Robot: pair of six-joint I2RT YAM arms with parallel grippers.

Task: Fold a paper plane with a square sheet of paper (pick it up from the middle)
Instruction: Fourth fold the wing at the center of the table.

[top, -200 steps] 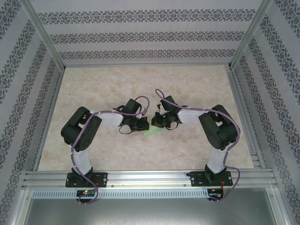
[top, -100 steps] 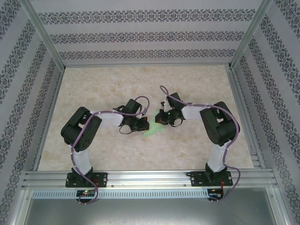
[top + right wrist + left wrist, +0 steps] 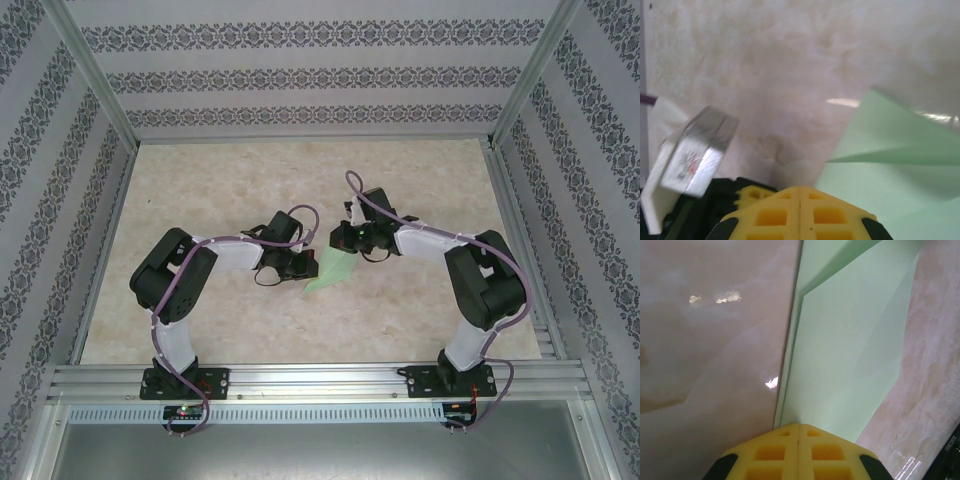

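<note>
Where your two arms reach inward over the marbled worktop, the green paper lies flat between them, near the middle and a little toward the near edge. From above you see it as a long, narrow, folded shape. Its pointed end aims toward the near left, and its broader end lies up by the right tool. Your left tool sits right at the paper's left side.

On your left wrist view, the yellow fingers are pressed together with no gap along their seam. Their tip meets the near edge of the paper. The sheet stretches away from them, with a long straight fold down its left side and a slanted flap across the far end. You cannot tell from here whether any layer is caught between the pads.

On your right wrist view, the fingers are likewise pressed together. Their tip is just beside the paper's slanting edge. The paper spreads off to the right, and a crease runs sideways across it. Whether this tool touches the sheet is not clear either. To the left of the fingers, a blurred white and silver block sits above a black part. What it belongs to you cannot make out.
</note>
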